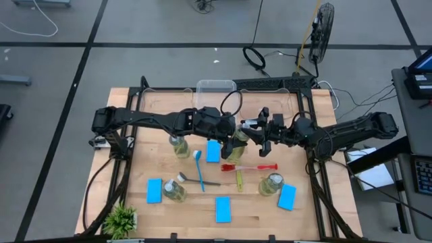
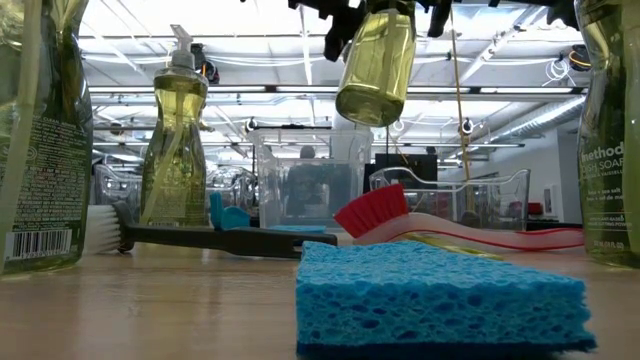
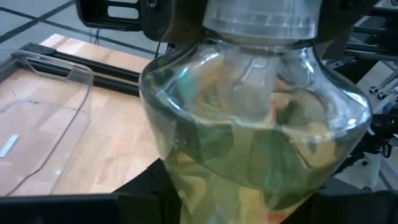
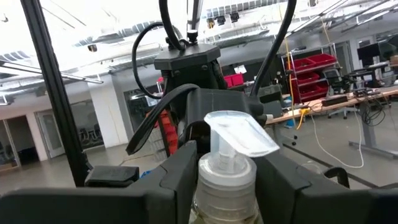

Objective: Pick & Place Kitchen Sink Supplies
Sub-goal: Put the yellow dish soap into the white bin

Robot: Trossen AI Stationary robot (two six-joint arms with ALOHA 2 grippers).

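One clear bottle of yellow-green liquid (image 1: pixel 239 140) hangs in the air over the table's middle, between both grippers. In the low view this bottle (image 2: pixel 378 60) is tilted, base down, well above the table. My left gripper (image 1: pixel 231 133) is shut on its body and my right gripper (image 1: pixel 252 131) is shut at its white pump top. Three more bottles (image 1: pixel 179 145) (image 1: pixel 174 190) (image 1: pixel 271 183) stand upright on the table. Several blue sponges (image 1: pixel 213 151) lie flat. The blue (image 1: pixel 200 169), red (image 1: pixel 251 167), yellow-green (image 1: pixel 239 179) and grey (image 1: pixel 208 183) brushes lie at mid-table. My left gripper (image 3: pixel 249 208) has the bottle's narrower upper body between its two fingers (image 3: pixel 146 190), coming level from the table's left. The bottle is lifted clear. My right gripper (image 4: pixel 227 180) pinches the neck collar (image 4: pixel 225 177) just under the white pump head (image 4: pixel 239 134), one finger (image 4: pixel 180 171) on each side, coming from the table's right.
Clear plastic bins (image 1: pixel 216 86) and a shallow clear tray (image 3: pixel 43 118) sit along the far edge, inside the arms' black frame. A small green plant (image 1: pixel 121 219) stands at the near left corner. A sponge (image 2: pixel 440 295) lies close before the low camera.
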